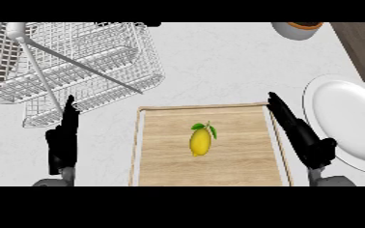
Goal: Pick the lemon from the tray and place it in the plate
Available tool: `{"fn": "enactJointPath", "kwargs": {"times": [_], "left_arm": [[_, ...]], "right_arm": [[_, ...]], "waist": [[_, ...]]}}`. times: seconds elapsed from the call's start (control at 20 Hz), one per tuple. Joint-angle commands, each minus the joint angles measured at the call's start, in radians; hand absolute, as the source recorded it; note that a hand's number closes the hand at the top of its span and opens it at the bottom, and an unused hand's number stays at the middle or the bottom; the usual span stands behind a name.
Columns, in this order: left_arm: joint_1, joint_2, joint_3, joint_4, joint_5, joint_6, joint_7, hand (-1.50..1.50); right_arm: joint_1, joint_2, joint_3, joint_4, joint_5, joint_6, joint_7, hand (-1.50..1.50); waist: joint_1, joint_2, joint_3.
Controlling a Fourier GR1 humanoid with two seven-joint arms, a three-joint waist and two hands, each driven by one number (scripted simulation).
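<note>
Nearest the view, 2 hands are seen low down. The left hand [63, 142] is held at the left, over the bare surface [214, 63], with its fingers straight and nothing in them. The right hand [303, 135] is held at the right, over the tray's right edge, fingers straight too, and nothing is held.

Between the hands, the tray [242, 166] is laid flat. The lemon [201, 142] is found near its middle, on its side, with small green leaves at the top end. It is not touched by either hand.

Just past the right hand, the plate [342, 111] is seen, partly cut off by the view's edge.

Farther back, at the left, a wire rack [85, 67] is set. A pot [298, 29] is seen at the far edge.

The lemon is round and could be rolled away if it is bumped before it is gripped. It may slip out if only the tip is pinched. The tray's rim could be knocked on the way over. The plate is near the surface's side, so the lemon could be put down too far out and missed.
</note>
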Motion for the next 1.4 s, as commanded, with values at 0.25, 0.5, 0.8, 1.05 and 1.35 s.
{"fn": "enactJointPath", "kwargs": {"times": [0.25,0.5,0.8,1.05,1.35], "left_arm": [[0.085,-0.012,-0.098,-0.049,0.065,-0.140,0.174,0.00],[0.077,-0.036,-0.109,-0.073,0.113,-0.184,0.189,0.00],[0.038,0.006,-0.096,-0.116,0.163,-0.270,0.267,0.00],[0.038,-0.032,-0.119,-0.128,0.138,-0.229,0.289,0.00],[0.058,-0.003,-0.108,-0.108,0.145,-0.280,0.248,0.00]], "right_arm": [[-0.190,0.000,-0.176,-0.271,0.148,-0.402,0.136,1.50],[-0.059,0.004,-0.212,-0.272,0.413,-0.720,0.218,-1.50],[0.157,0.132,0.020,-0.590,0.708,-0.838,0.380,-1.50],[0.294,0.061,0.098,-0.726,0.918,-0.637,0.627,-1.50],[0.206,0.010,0.198,-0.770,1.024,-0.288,0.944,-1.50]], "waist": [[-0.048,-0.024,0.000],[-0.085,-0.023,0.000],[-0.025,-0.014,0.003],[-0.022,-0.013,0.002],[0.015,-0.007,-0.001]]}}
